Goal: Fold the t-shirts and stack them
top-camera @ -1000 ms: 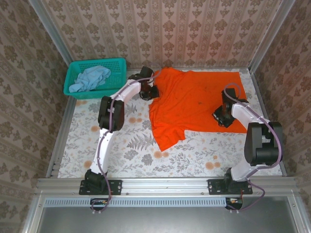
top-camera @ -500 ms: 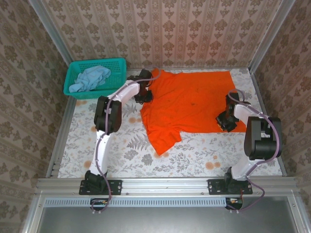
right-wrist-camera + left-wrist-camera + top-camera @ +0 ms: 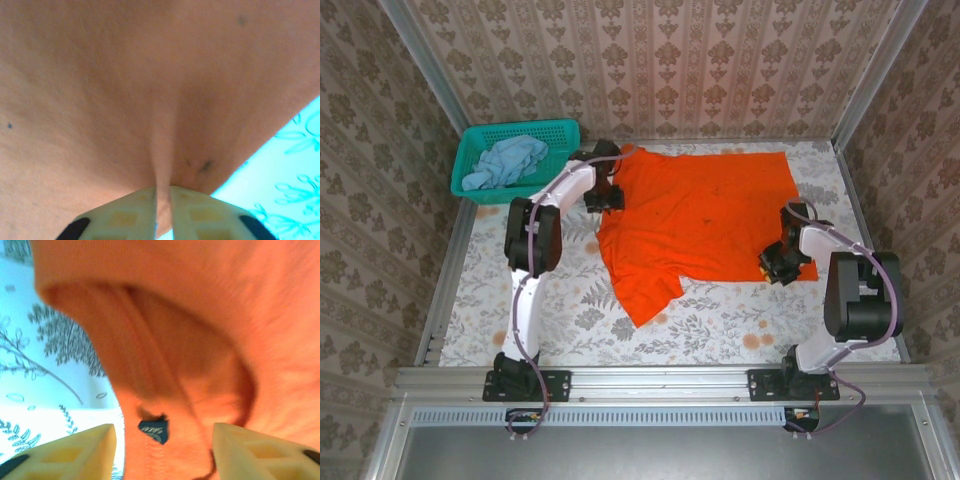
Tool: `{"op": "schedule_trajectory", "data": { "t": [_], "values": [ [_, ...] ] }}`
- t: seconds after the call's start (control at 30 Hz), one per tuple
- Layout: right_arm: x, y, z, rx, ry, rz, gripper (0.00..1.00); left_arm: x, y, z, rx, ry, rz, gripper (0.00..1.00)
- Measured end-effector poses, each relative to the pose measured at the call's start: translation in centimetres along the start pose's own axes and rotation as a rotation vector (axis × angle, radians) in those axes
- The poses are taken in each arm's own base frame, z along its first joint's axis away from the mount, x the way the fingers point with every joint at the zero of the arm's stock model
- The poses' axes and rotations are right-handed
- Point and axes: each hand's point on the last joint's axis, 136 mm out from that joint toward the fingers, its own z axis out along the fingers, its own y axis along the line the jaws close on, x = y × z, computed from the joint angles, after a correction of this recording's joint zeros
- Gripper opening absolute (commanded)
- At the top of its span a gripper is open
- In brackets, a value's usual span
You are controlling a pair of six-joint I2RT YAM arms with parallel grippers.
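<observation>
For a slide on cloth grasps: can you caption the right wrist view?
Right gripper shut on a pinched fold of the orange t-shirt, with the table showing beside it.

This looks like a robot test room dressed up like a home. Flowery wallpaper [image 3: 660, 60] covers the walls, held by bare metal posts [image 3: 425, 70]. The table [image 3: 720, 320] wears a cloth with leaves and flowers. The left arm [image 3: 525, 300] and right arm [image 3: 860, 290] are bolted to a metal rail [image 3: 660, 378] at the table's near edge.

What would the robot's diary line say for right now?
orange t-shirt: spread on table, unfolded | left tool: open, at collar | right tool: shut on shirt's near edge | blue t-shirt: crumpled in basket | stack: not started
</observation>
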Motion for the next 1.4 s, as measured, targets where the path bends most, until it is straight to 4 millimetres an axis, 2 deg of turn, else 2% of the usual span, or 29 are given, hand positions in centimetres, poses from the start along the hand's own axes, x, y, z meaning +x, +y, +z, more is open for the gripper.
{"op": "schedule_trajectory", "data": {
  "t": [0.07, 0.17, 0.23, 0.3, 0.4, 0.5, 0.6, 0.7, 0.83, 0.9, 1.03, 1.17, 1.27, 1.4],
  "values": [
    [0.1, 0.0, -0.8, -0.01, -0.012, -0.002, 0.27, -1.6, -0.8, -1.1, 0.026, -0.043, 0.0, 0.7],
    [-0.4, 0.4, -2.6, -0.037, -0.062, -0.018, 0.4, -3.0, -2.0, -2.8, 0.051, -0.093, 0.015, 0.77],
    [-1.1, 0.8, -4.0, -0.05, -0.11, -0.034, 0.48, -3.1, -2.7, -3.2, 0.056, -0.105, 0.028, 0.77],
    [-2.0, 1.1, -5.1, -0.058, -0.161, -0.044, 0.52, -2.0, -3.2, -3.0, 0.052, -0.084, 0.043, 0.77],
    [-3.3, 0.2, -6.2, -0.042, -0.217, -0.031, 0.53, 1.5, -3.4, -2.3, 0.038, -0.011, 0.07, 0.73],
    [-5.1, -2.4, -6.8, -0.004, -0.258, 0.039, 0.51, 6.2, -2.7, -2.2, 0.027, 0.087, 0.09, 0.68],
    [-6.3, -5.4, -7.1, 0.026, -0.29, 0.109, 0.48, 9.9, -1.2, -3.4, 0.027, 0.147, 0.085, 0.66],
    [-6.6, -7.3, -6.6, 0.047, -0.292, 0.13, 0.46, 12.4, -0.4, -5.4, 0.076, 0.169, 0.089, 0.64],
    [-7.2, -7.9, -5.6, 0.04, -0.278, 0.128, 0.43, 15.7, -1.0, -7.6, 0.182, 0.188, 0.128, 0.63],
    [-7.9, -8.2, -5.0, 0.029, -0.273, 0.14, 0.41, 18.1, -1.5, -8.2, 0.224, 0.211, 0.163, 0.63],
    [-8.7, -8.5, -4.5, 0.0, -0.28, 0.138, 0.39, 22.8, -2.4, -8.8, 0.281, 0.267, 0.23, 0.65],
    [-9.0, -7.8, -4.4, -0.037, -0.284, 0.106, 0.38, 26.9, -3.1, -8.7, 0.331, 0.316, 0.281, 0.66],
    [-9.4, -7.2, -4.3, -0.062, -0.291, 0.086, 0.38, 28.7, -3.6, -8.2, 0.372, 0.34, 0.292, 0.68],
    [-9.5, -7.4, -2.5, -0.028, -0.248, 0.074, 0.37, 30.2, -4.2, -7.8, 0.426, 0.354, 0.298, 0.68]
  ]
}}
